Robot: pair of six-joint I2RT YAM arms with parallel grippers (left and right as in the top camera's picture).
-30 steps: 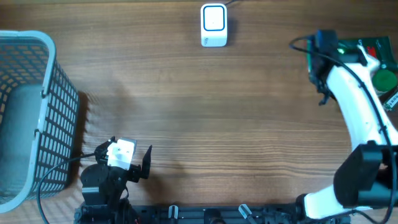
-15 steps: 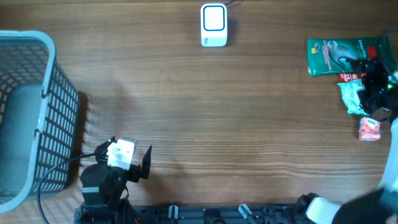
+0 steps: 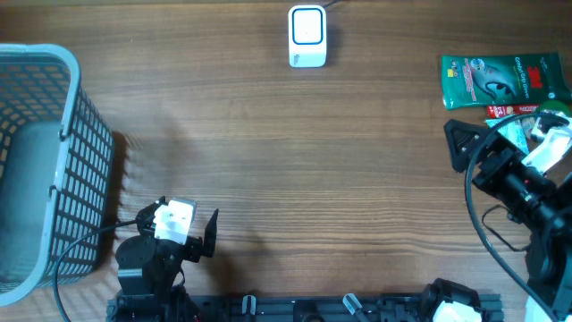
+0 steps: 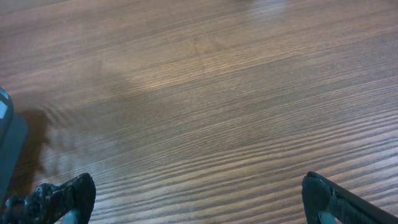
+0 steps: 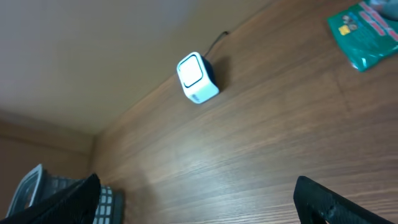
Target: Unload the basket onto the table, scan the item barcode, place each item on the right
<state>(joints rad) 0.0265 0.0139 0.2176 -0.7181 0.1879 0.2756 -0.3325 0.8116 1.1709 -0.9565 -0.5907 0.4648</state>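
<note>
The wooden table [image 3: 286, 161] carries a grey mesh basket [image 3: 54, 179] at its left edge. Both arms are empty: the right gripper [image 5: 199, 202] hangs near the right edge with jaws spread wide, and the left gripper [image 4: 196, 199] is likewise released over bare wood. The likeliest item, a flat green 3M packet [image 3: 496, 80], lies at the far right, well apart from the white barcode scanner [image 3: 307, 36]. It looks light, floppy and slick, so pinching a free edge seems best. Smaller packets [image 3: 511, 113] just beside it are partly hidden under the arm.
</note>
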